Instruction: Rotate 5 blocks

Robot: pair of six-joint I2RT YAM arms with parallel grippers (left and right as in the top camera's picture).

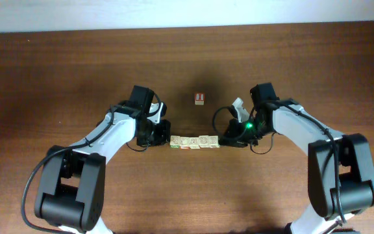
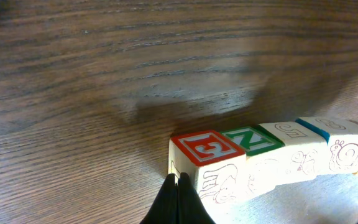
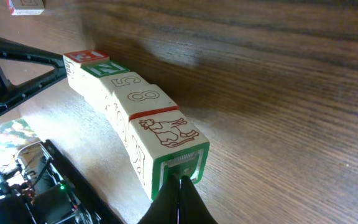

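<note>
Several pale wooden blocks (image 1: 195, 141) lie end to end in one straight row at the table's middle. In the left wrist view the nearest block has a red letter top (image 2: 205, 148), followed by a green N block (image 2: 252, 138). My left gripper (image 2: 178, 182) is shut with nothing held, its tips against that row's left end face. My right gripper (image 3: 182, 182) is also shut and empty, its tips pressed on the green-framed end face of the dog-picture block (image 3: 166, 132) at the right end. From overhead, the left gripper (image 1: 166, 140) and right gripper (image 1: 223, 139) flank the row.
A separate cube with a red face (image 1: 199, 98) stands alone behind the row, also seen as the red cube (image 3: 27, 6) at the top left. Dark wooden table (image 1: 187, 58) stretches all around. Both arms angle inward from the front corners.
</note>
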